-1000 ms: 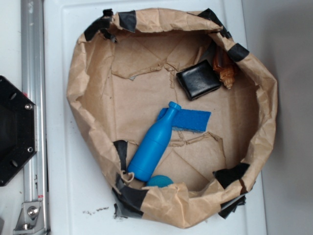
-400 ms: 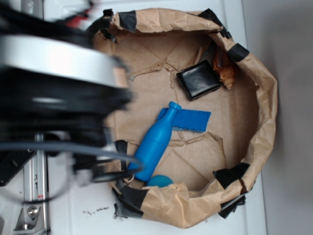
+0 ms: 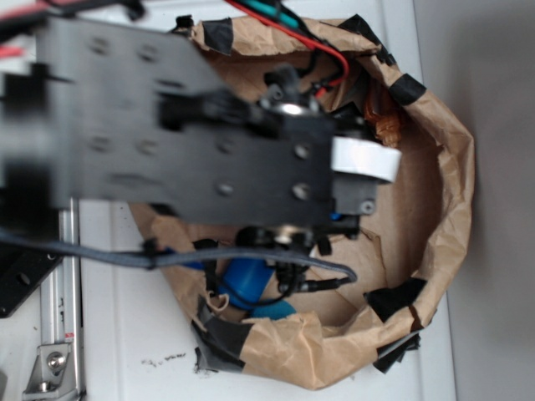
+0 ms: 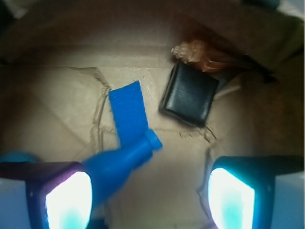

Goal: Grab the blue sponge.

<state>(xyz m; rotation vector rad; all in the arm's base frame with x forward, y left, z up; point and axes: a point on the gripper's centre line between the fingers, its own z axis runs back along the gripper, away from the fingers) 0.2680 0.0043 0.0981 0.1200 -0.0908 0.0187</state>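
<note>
My claw (image 4: 150, 191) gapes wide, holding nothing (bottle (image 4: 116, 164) between its fingers). The bag (image 3: 443, 225) holds sponge (image 4: 128, 114), bottle, wallet (image 4: 188, 100).

No readable text, label, brand, number or sign in either view. My blurred black arm plate (image 3: 192, 159) shows only screw holes; white band (image 3: 364, 159) on it is blank. Flat black square wallet-like object (image 4: 189, 98), smooth blue plastic bottle (image 4: 119, 164) and thin bright-blue rectangular sponge (image 4: 129, 112) carry no print I can make out.
</note>
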